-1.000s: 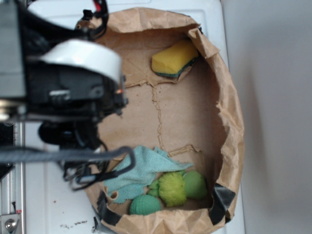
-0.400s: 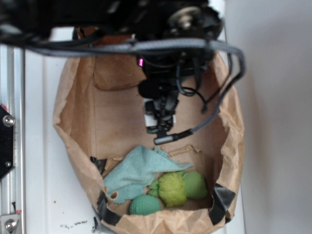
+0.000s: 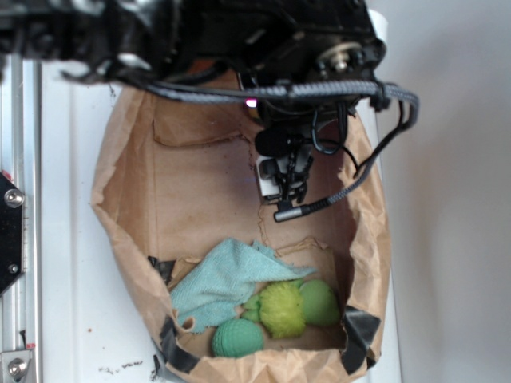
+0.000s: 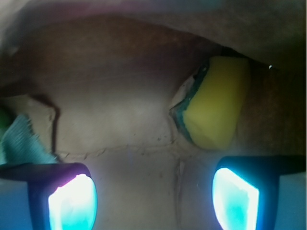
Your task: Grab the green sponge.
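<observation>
Hovering: gripper [image 4: 153, 191] hangs over bare brown paper inside the bag, nothing between its fingers.
Fingers: spread wide; in the wrist view the two pads [image 4: 72, 201] sit at the lower left and lower right corners of the frame, glowing cyan, with open floor between them.
Green sponge: sponge [image 4: 216, 108] lies in the upper right of the wrist view, yellow face showing, dark green scrub layer along its left edge; it rests on the paper floor close under the bag's wall, apart from both pads and above the right one in the frame.
Exterior view of sponge: hidden, the arm covers that part of the bag.
Arm: black robot arm [image 3: 263, 40] with a grey cable fills the top of the exterior frame and reaches down into the bag at upper centre right.
Bag: paper bag [image 3: 128, 207] lies open on a white surface [image 3: 64, 239], torn rim all round, black tape at the lower corners.
Cloth: teal cloth [image 3: 219, 283] crumpled at lower centre of the exterior frame; its edge also peeks in at the left of the wrist view.
Green toys: green balls [image 3: 283, 307], one fuzzy yellow-green, clustered just beside the cloth at the bag's lower end.
Rail: metal rail [image 3: 20, 207] down the left edge.
</observation>
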`<state>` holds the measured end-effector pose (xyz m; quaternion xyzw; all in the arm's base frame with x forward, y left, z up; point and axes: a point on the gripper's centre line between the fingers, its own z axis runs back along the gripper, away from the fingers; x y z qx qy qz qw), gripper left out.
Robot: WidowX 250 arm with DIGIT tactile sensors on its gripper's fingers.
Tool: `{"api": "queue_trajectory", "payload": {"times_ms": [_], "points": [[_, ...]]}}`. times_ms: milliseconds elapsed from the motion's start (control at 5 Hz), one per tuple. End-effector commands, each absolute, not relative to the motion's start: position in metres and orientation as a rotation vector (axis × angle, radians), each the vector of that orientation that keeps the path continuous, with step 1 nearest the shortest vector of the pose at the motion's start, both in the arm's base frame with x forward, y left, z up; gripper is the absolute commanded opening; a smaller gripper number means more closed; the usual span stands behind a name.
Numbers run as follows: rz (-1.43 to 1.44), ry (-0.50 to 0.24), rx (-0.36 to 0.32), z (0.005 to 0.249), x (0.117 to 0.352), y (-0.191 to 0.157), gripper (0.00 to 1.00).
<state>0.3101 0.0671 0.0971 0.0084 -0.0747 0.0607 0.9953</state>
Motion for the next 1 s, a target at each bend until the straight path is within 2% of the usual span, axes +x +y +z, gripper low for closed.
{"api": "queue_trajectory", "payload": {"times_ms": [0,400,800], "points": [[0.168,-0.194,0.109,0.101,0.329,0.082,1.0],[0.225,-0.147,0.192,0.076,0.331,0.102,1.0],[0.216,-0.129,0.207,0.061,0.339,0.106,1.0]]}}
